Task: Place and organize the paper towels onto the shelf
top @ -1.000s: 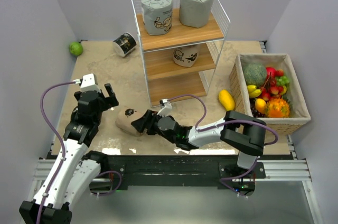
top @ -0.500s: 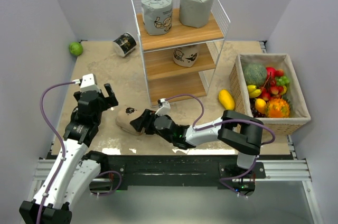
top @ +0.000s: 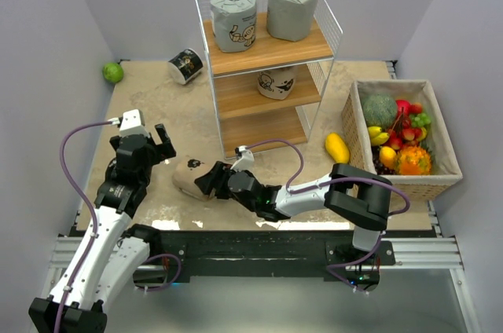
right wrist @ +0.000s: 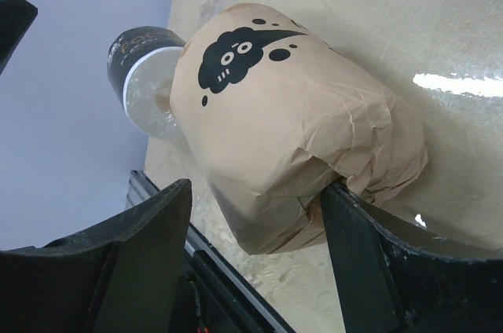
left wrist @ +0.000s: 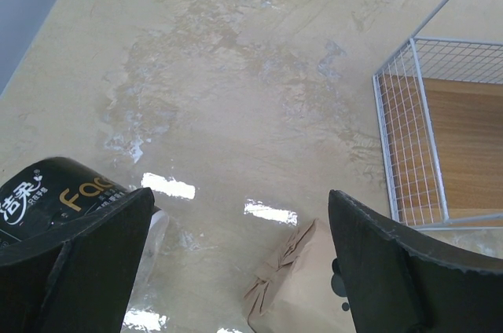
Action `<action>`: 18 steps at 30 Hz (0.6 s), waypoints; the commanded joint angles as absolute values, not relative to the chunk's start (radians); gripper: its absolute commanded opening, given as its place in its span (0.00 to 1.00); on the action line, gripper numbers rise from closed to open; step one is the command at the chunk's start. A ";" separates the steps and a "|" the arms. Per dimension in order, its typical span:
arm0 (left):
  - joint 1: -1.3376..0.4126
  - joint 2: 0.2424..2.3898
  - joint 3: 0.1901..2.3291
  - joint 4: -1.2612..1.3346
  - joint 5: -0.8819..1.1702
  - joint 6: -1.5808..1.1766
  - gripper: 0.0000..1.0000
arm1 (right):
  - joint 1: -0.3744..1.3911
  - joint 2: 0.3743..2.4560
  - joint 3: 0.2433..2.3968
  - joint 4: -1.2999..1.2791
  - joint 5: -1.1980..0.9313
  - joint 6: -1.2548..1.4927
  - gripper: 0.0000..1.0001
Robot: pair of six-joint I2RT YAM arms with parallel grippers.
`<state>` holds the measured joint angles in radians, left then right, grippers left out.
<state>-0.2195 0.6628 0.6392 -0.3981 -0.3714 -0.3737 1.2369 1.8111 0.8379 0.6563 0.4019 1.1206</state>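
The shelf (top: 271, 52) stands at the back centre, with two grey paper towels (top: 233, 16) (top: 293, 7) on its top board and a beige one (top: 276, 82) on the middle board. A black roll (top: 186, 64) lies left of the shelf. A beige roll (top: 187, 177) (right wrist: 283, 125) lies on its side near the front. My right gripper (top: 209, 181) (right wrist: 251, 250) is open, one jaw on each side of that roll's folded end, the right finger (right wrist: 369, 262) touching it. Another black roll (right wrist: 140, 49) (left wrist: 49, 195) lies just beyond it. My left gripper (top: 161, 144) (left wrist: 240, 270) is open and empty above them.
A green round fruit (top: 112, 72) sits at the back left corner. A yellow mango (top: 336, 148) lies right of the shelf. A woven basket (top: 442, 184) of fruit stands at the right. The shelf's wire corner (left wrist: 393, 137) shows in the left wrist view.
My right gripper has edged slightly left against the beige roll's end. The left arm has not moved.
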 commanded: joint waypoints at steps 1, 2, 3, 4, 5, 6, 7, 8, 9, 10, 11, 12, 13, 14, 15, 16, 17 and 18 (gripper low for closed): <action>-0.224 0.667 0.635 -0.374 -0.390 -0.370 0.98 | 1.239 1.822 0.879 0.695 0.443 1.101 0.70; -0.224 0.669 0.637 -0.374 -0.390 -0.371 0.98 | 1.239 1.827 0.882 0.695 0.443 1.101 0.69; -0.224 0.669 0.637 -0.374 -0.388 -0.370 0.98 | 1.239 1.827 0.885 0.693 0.443 1.100 0.69; -0.224 0.669 0.637 -0.374 -0.388 -0.370 0.98 | 1.241 1.830 0.888 0.698 0.442 1.098 0.69; -0.224 0.670 0.637 -0.376 -0.387 -0.370 0.98 | 1.239 1.832 0.893 0.698 0.440 1.095 0.69; -0.224 0.670 0.637 -0.374 -0.387 -0.368 0.98 | 1.239 1.836 0.894 0.698 0.439 1.095 0.69; -0.224 0.670 0.637 -0.373 -0.387 -0.368 0.98 | 1.241 1.839 0.896 0.703 0.439 1.092 0.69; -0.224 0.672 0.637 -0.374 -0.387 -0.368 0.98 | 1.239 1.839 0.897 0.703 0.437 1.091 0.69; -0.224 0.670 0.637 -0.373 -0.385 -0.368 0.98 | 1.238 1.844 0.897 0.706 0.434 1.089 0.69; -0.224 0.669 0.638 -0.374 -0.385 -0.368 0.98 | 1.238 1.847 0.894 0.713 0.434 1.089 0.69; -0.224 0.669 0.637 -0.373 -0.385 -0.370 0.98 | 1.238 1.850 0.891 0.721 0.433 1.089 0.69; -0.224 0.669 0.638 -0.373 -0.385 -0.368 0.98 | 1.236 1.850 0.887 0.733 0.431 1.089 0.68; -0.224 0.669 0.637 -0.374 -0.385 -0.368 0.98 | 1.236 1.851 0.876 0.755 0.431 1.089 0.68; -0.224 0.667 0.637 -0.374 -0.385 -0.368 0.98 | 1.236 1.852 0.870 0.765 0.433 1.085 0.67; -0.224 0.667 0.638 -0.374 -0.385 -0.371 0.98 | 1.236 1.852 0.868 0.776 0.433 1.075 0.63; -0.224 0.664 0.637 -0.374 -0.385 -0.370 0.98 | 1.235 1.850 0.864 0.788 0.433 1.071 0.61; -0.224 0.664 0.637 -0.374 -0.385 -0.370 0.98 | 1.235 1.850 0.862 0.796 0.433 1.051 0.58; -0.224 0.664 0.638 -0.374 -0.385 -0.371 0.98 | 1.235 1.848 0.861 0.807 0.431 1.036 0.53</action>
